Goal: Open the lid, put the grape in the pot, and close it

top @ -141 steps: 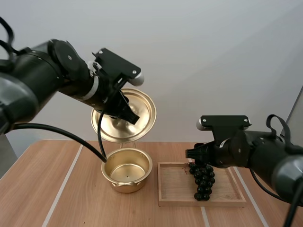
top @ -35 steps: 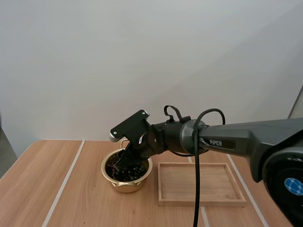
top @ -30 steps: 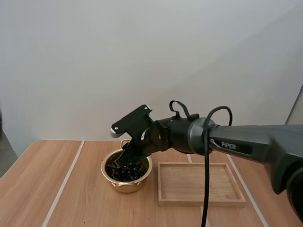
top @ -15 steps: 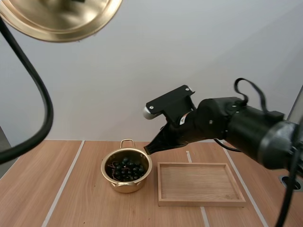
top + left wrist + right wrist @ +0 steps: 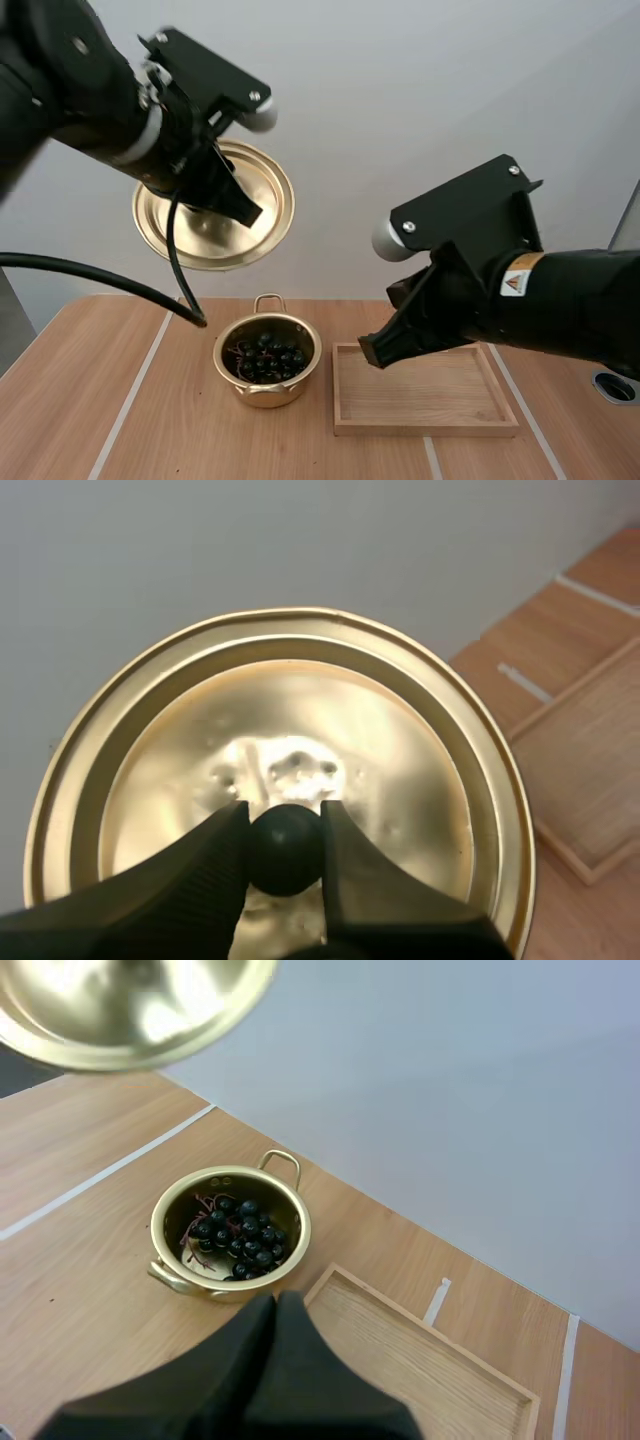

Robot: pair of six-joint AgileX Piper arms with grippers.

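Left pincer (image 5: 285,828) pinches the tilted lid (image 5: 300,705) above the pot (image 5: 265,388), right pincer (image 5: 277,1310) closed empty; lid may seat crooked.

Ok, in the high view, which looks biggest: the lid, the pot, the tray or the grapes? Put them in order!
1. Lid and tray: about alike. The lid hangs in the air, likely nearer the camera, so I won't rank these two.
2. Pot.
3. Grapes, inside the pot.
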